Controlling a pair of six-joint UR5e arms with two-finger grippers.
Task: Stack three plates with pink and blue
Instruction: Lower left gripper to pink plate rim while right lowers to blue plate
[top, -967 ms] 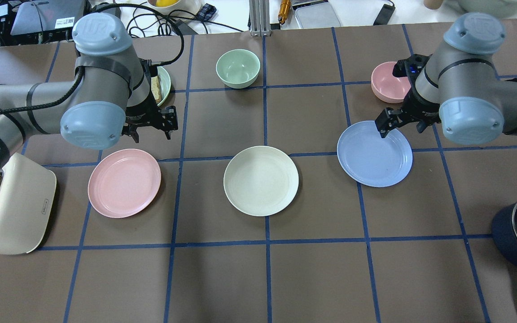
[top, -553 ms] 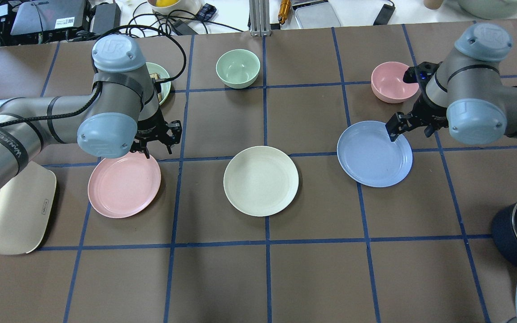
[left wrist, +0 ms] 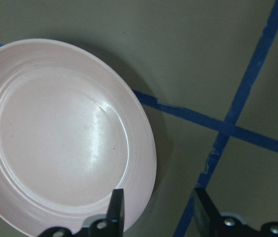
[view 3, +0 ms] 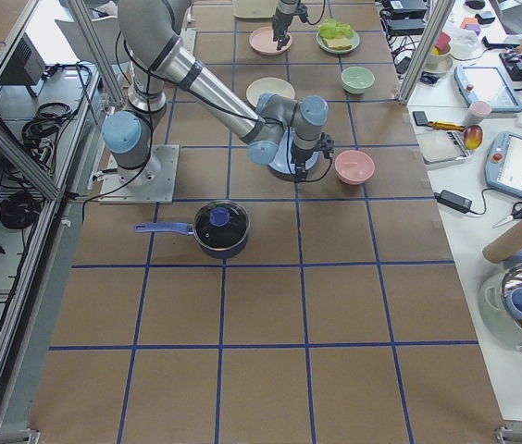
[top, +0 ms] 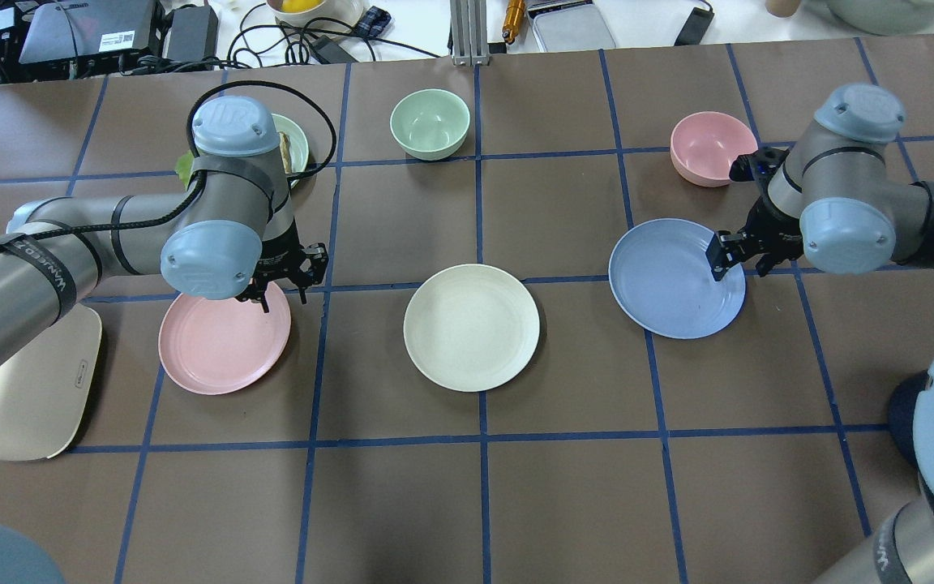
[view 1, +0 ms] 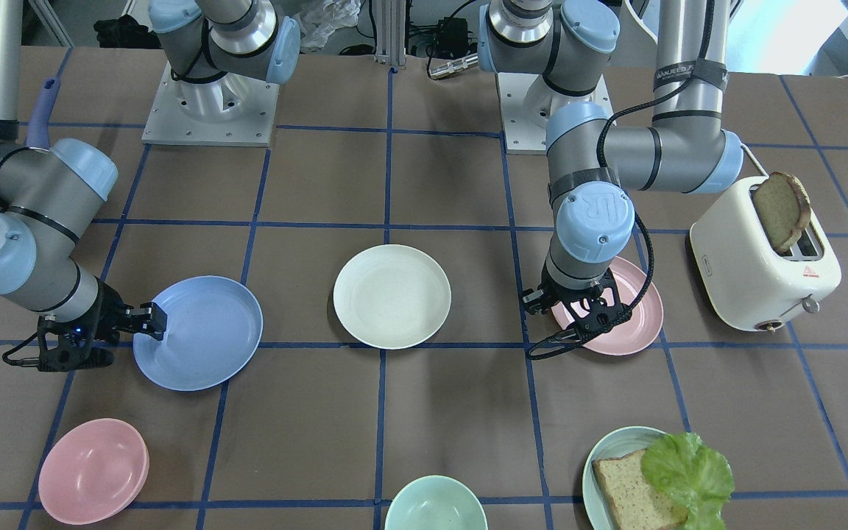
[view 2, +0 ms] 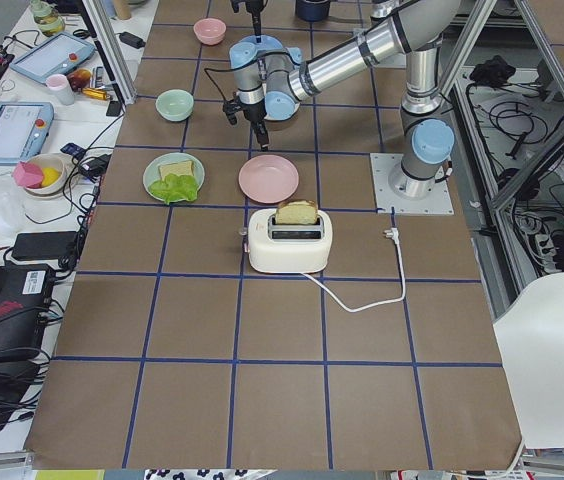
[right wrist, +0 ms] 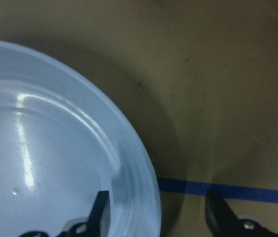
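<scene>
Left fingers (left wrist: 117, 210) hover half open above the pink plate's rim and right fingers (right wrist: 101, 210) gape wide astride the blue plate's rim, the plates flanking the cream plate (top: 471, 327); a shallow pinch may slip, skidding them across the worktop (top: 564, 487).

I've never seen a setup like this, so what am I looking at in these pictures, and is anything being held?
Two robot arms stand at a brown table. One picture looks down from behind them, one faces them, two look from the table's ends, two come from wrist cameras. A pink plate, a cream plate and a blue plate lie in a row, among a green bowl, a toaster and a pot. The left claw is part open above the pink plate's rim, the right claw open astride the blue plate's rim. Nothing is lifted.
</scene>
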